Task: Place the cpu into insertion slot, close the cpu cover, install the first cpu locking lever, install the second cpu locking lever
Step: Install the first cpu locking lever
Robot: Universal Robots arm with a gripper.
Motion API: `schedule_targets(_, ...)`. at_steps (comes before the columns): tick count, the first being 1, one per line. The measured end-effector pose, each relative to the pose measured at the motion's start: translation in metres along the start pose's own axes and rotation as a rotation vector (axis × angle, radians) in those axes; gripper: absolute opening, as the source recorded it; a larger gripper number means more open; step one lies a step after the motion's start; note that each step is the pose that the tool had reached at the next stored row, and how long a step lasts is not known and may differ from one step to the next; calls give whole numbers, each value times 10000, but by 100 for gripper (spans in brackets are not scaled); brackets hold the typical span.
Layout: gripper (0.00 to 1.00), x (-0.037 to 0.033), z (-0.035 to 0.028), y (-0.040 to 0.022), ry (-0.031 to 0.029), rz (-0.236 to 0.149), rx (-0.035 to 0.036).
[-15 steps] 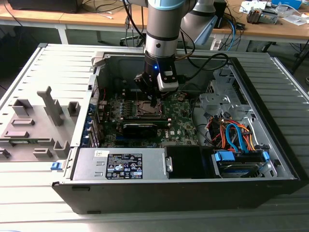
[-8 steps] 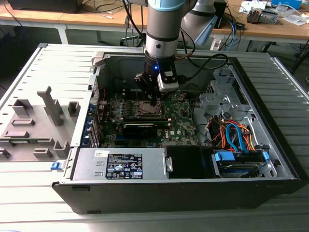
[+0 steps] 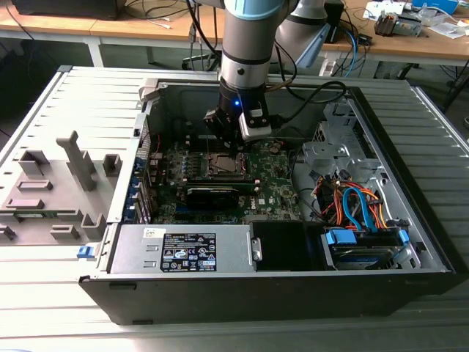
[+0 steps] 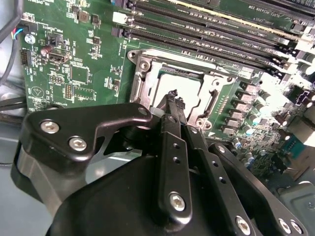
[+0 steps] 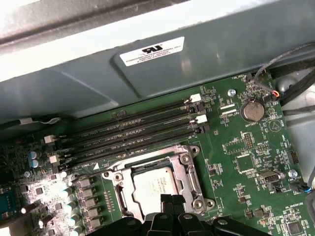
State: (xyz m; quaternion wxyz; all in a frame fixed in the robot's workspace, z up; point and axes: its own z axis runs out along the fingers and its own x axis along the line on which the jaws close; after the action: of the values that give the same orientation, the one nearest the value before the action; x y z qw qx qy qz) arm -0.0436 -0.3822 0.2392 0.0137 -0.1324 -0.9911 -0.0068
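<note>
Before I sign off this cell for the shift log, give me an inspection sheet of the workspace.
Surface: grey slatted table carrying an open computer case.
Job's things: insertion slot, silver frame around a pale square chip.
Clutter: grey fixture blocks at the exterior view's left.
Grippers: gripper above the slot, fingers together, holding nothing.
Cables: orange and blue bundle inside the case.
Surroundings: wooden benches behind.

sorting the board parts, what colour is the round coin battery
Silver-grey: the coin battery shows best in the first wrist view.
</note>
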Motion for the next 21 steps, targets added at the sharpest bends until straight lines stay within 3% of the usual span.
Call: schedule_targets(21, 11, 0, 0, 0, 5, -354, 4)
